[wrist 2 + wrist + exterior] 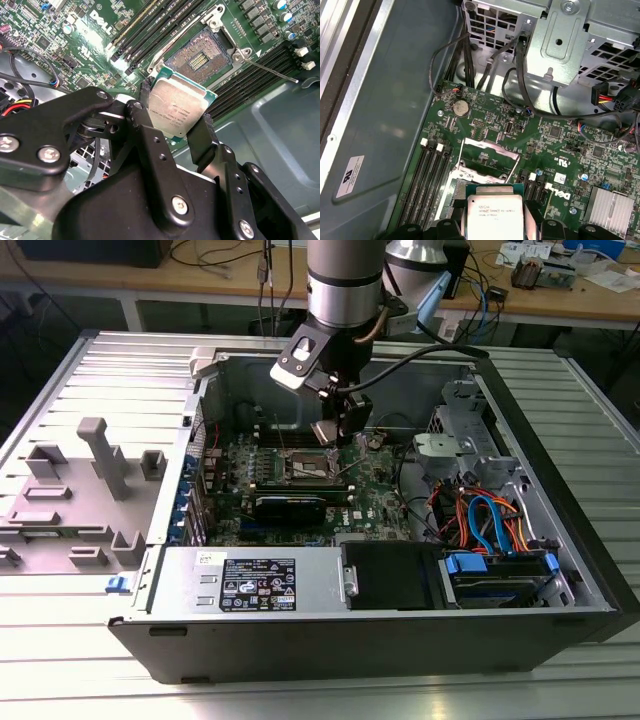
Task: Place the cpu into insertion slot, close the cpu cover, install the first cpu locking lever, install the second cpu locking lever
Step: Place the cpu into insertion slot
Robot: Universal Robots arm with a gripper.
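My gripper (176, 109) is shut on the cpu (181, 106), a small square chip with a dull silver top, its black fingers (204, 135) pressing two opposite edges. The chip hangs tilted just above the insertion slot (200, 60), whose dark pin field lies bare inside its silvery rim. In the first wrist view the cpu (494, 212) covers part of the slot, and the cpu cover (487, 159) stands raised behind it as a thin metal frame. A thin locking lever (272, 70) sticks out beside the socket. In the exterior view the gripper (335, 432) hovers over the green board inside the open case.
Long black memory slots (431, 172) flank the socket on both sides. A metal drive cage (570, 40) with dangling cables (520, 95) sits close by. The case walls (560, 490) surround the board, and a grey fixture (95, 465) stands on the exterior view's left.
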